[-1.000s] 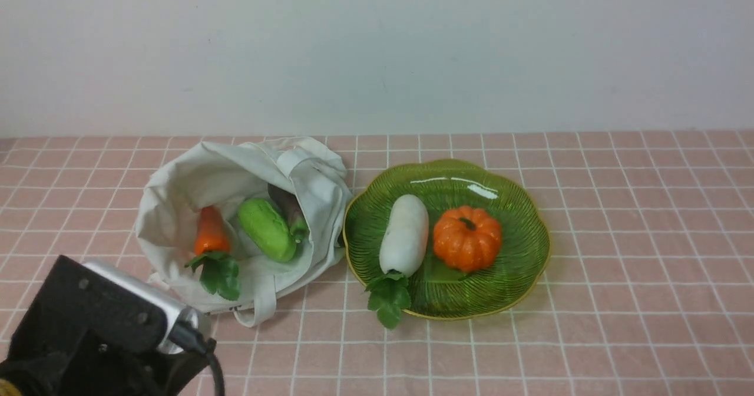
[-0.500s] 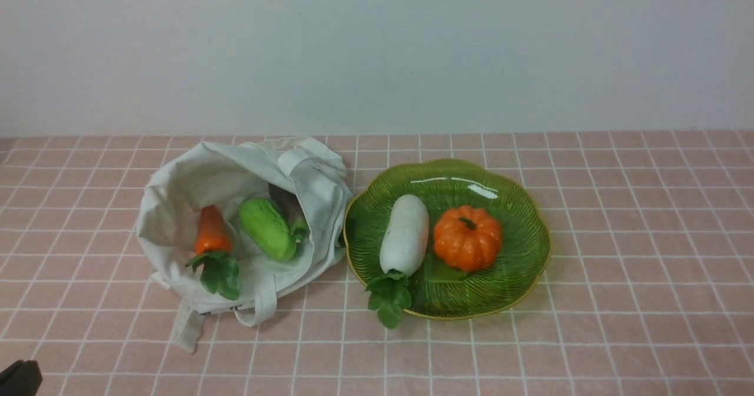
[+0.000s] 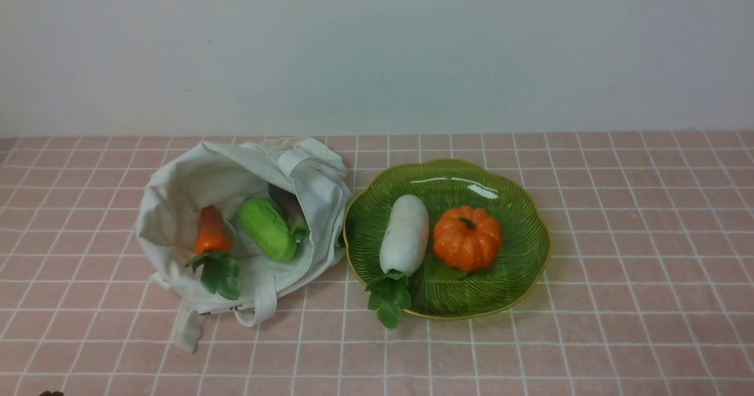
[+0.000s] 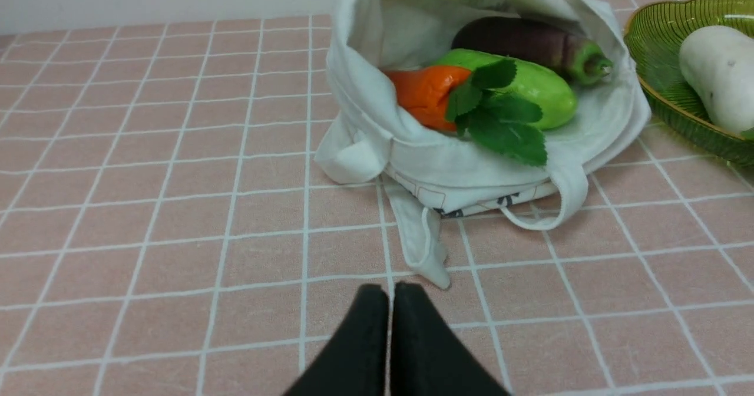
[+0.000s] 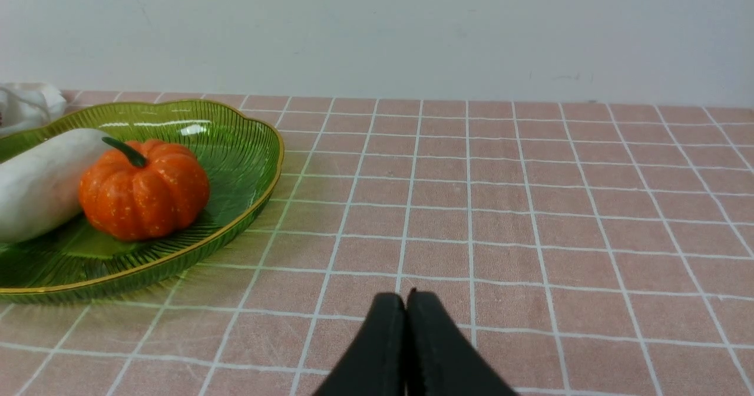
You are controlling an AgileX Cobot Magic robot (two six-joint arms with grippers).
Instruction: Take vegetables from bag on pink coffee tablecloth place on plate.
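Note:
The off-white bag (image 3: 194, 178) lies open on the pink tablecloth (image 3: 618, 237). In it are an orange carrot (image 3: 210, 231) with green leaves and a green cucumber (image 3: 267, 229). The white radish (image 3: 405, 233) lies on the green plate (image 3: 518, 266) beside an orange pumpkin (image 3: 467, 238). My left gripper (image 4: 391, 290) is shut and empty, low over the cloth near the bag's strap (image 4: 421, 246). My right gripper (image 5: 406, 297) is shut and empty, over the cloth to the right of the plate (image 5: 247, 148). Neither gripper shows in the front view.
A dark purple vegetable with a green tip (image 4: 530, 42) lies in the bag behind the cucumber (image 4: 542, 86). A white wall (image 3: 377, 48) stands behind the table. The plate's rim nearly touches the bag.
My left arm, seen at the front view's lower left a second ago, has drawn back out of that view. The bag's strap that it hid now shows. The vegetables have not moved.

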